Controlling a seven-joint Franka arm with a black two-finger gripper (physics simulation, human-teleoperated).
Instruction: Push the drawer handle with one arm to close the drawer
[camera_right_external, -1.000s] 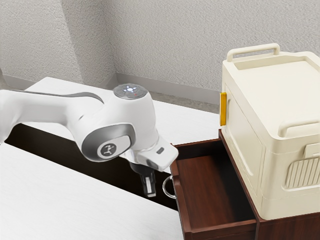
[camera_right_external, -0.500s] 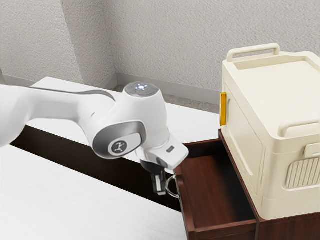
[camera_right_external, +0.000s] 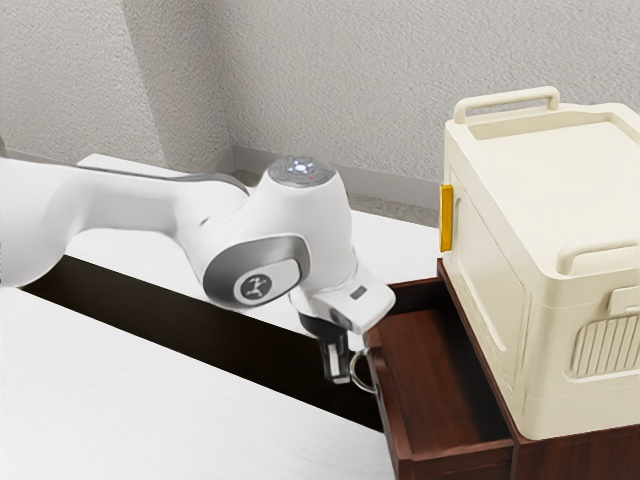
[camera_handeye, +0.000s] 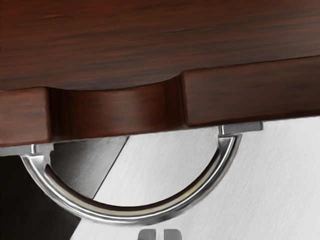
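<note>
Below my jaws (camera_right_external: 337, 378), which I have drawn together, a dark band (camera_right_external: 200, 330) runs between the white stretches of the desk (camera_right_external: 150, 400); the rough grey wall (camera_right_external: 330, 80) rises well beyond. Past the jaws, the cream case (camera_right_external: 490, 230) with its yellow strip (camera_right_external: 446, 218) sits on the cabinet (camera_right_external: 575, 460). The handle (camera_handeye: 131, 218) is just beside the jaws, on the front of the open drawer (camera_right_external: 430, 370); contact I can't tell.

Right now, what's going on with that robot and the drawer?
A robot arm has its pincer at the curved metal handle of a wooden drawer, apparently to push it shut. The drawer is open, sticking out of a cabinet with a cream box on top. I can't tell whether pincer and handle touch.
</note>
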